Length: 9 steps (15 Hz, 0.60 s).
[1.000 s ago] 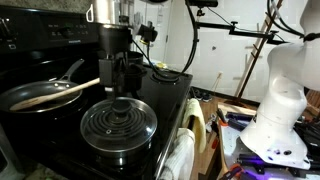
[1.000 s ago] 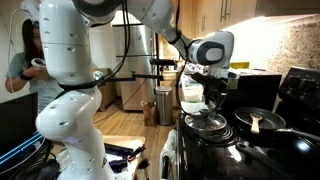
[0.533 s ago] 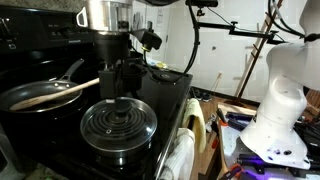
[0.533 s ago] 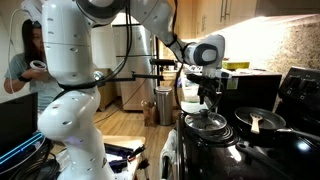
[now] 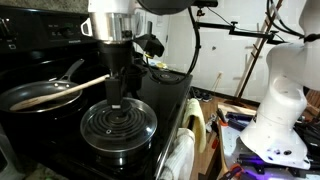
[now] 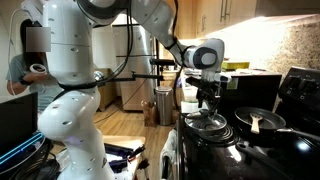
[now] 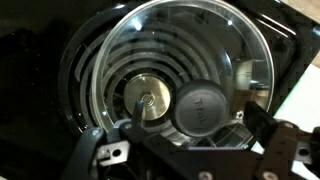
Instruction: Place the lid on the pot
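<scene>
The glass lid (image 5: 137, 128) with a metal rim lies flat on the front burner coil of the black stove; it also shows in an exterior view (image 6: 206, 123). In the wrist view the lid (image 7: 185, 45) fills the frame and its dark knob (image 7: 200, 108) is near the centre. My gripper (image 5: 118, 98) hangs straight above the knob, open, with one finger on each side of it (image 7: 192, 140), and it holds nothing. It also shows in an exterior view (image 6: 207, 106). The pot is not in view.
A frying pan (image 5: 45, 93) with a wooden spoon (image 5: 70, 88) sits on the burner beside the lid, and it also shows in an exterior view (image 6: 262, 120). The stove's back panel (image 5: 50, 40) rises behind. A towel (image 5: 185, 150) hangs at the stove front.
My gripper has turned about its vertical axis and come down closer over the lid's knob. The lid and the pan have not moved.
</scene>
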Tool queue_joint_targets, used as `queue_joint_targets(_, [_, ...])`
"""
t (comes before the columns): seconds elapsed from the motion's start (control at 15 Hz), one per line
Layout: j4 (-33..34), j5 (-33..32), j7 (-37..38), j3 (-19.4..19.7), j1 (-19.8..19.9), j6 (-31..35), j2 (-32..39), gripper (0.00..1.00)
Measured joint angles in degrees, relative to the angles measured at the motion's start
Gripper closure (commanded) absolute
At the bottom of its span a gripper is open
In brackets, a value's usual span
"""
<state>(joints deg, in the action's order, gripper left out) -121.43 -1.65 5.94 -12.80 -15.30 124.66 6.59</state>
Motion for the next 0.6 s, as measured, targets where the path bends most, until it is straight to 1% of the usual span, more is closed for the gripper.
queue_joint_targets(0.2, [-0.17,0.10,0.00,-0.01,0.01,0.31,0.58,0.00])
queue_joint_targets(0.27, [-0.17,0.17,0.00,-0.01,0.01,0.41,0.83,0.25])
queue_joint_targets(0.33, [-0.17,0.20,0.00,-0.01,0.01,0.62,1.08,0.26])
queue_joint_targets(0.6, [-0.17,0.24,0.00,-0.01,0.01,1.69,1.81,0.53])
